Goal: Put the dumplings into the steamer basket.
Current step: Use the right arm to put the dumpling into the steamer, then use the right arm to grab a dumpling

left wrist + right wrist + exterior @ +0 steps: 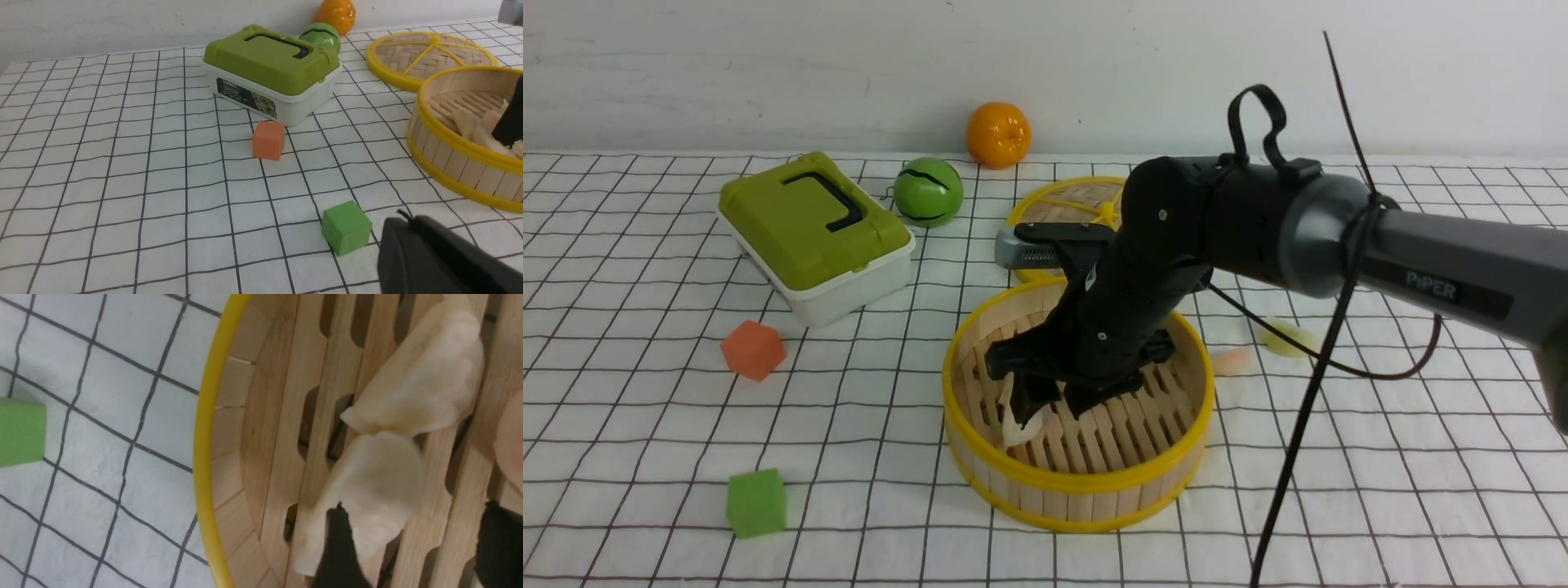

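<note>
Slatted floor [278, 416]: spread fingers [341, 555] touching dumpling [376, 486]

Steamer basket [1078, 490] at centre front, dumplings [1019, 425] inside it; woven lid [1066, 204] directly behind; loose dumplings [1232, 361] on the cloth [1339, 490] to its right; lidded box [813, 233] and two cubes [753, 349] to its left.

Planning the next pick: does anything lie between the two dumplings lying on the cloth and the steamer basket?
Nothing visible does. The pinkish dumpling lies beside the steamer basket, the pale green dumpling just past it, with only bare cloth between.
</note>
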Motion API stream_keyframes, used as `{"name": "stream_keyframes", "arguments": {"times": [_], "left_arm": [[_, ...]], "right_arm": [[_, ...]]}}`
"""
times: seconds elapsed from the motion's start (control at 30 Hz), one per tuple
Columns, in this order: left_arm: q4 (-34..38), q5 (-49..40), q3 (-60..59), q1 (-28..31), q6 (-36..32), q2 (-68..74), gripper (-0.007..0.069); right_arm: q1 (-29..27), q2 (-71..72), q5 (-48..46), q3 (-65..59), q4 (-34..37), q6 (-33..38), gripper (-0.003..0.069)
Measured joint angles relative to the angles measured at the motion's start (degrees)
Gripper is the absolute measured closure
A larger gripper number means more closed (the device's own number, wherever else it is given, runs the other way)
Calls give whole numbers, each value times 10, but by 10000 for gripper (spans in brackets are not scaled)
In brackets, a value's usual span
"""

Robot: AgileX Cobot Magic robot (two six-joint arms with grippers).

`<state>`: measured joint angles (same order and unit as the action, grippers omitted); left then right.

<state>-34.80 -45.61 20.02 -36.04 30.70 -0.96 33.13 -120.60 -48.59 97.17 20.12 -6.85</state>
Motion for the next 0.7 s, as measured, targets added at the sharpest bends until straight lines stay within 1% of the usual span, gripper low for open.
{"name": "stream_keyframes", "arguments": {"times": [0.07, 0.13, 0.23, 0.27, 0.3, 0.4, 0.43, 0.47, 0.5, 0.53, 0.57, 0.63, 0.7], "left_arm": [[0, 1, 0, 0, 1, 0, 637], [0, 1, 0, 0, 1, 0, 637], [23, 2, 0, 0, 12, 0, 636], [34, 1, 0, 0, 17, 0, 636], [34, 1, 0, 0, 18, 0, 636], [41, -2, 0, 0, 22, 0, 636], [41, -2, 0, 0, 22, 0, 636], [41, -2, 0, 0, 24, 0, 636], [41, -2, 0, 0, 24, 0, 636], [41, -2, 0, 0, 25, 0, 636], [41, -2, 0, 0, 26, 0, 636], [41, -2, 0, 0, 26, 0, 636], [41, -2, 0, 0, 26, 0, 636]], "right_arm": [[0, 1, -1, 1, 0, 0, 181], [0, 3, -5, 3, 0, 0, 180], [-1, 28, -38, 23, -31, 0, 185], [-1, 40, -51, 34, -57, 0, 189], [-2, 46, -56, 36, -62, 0, 190], [-19, 92, -101, 64, -172, 0, 194], [-21, 94, -104, 64, -179, 0, 194], [-39, 108, -117, 68, -227, -2, 194], [-41, 109, -118, 69, -233, -2, 194], [-64, 113, -127, 70, -262, -2, 194], [-83, 111, -131, 70, -271, -1, 195], [-118, 100, -143, 70, -261, 12, 195], [-159, 75, -156, 70, -213, 38, 197]]}}
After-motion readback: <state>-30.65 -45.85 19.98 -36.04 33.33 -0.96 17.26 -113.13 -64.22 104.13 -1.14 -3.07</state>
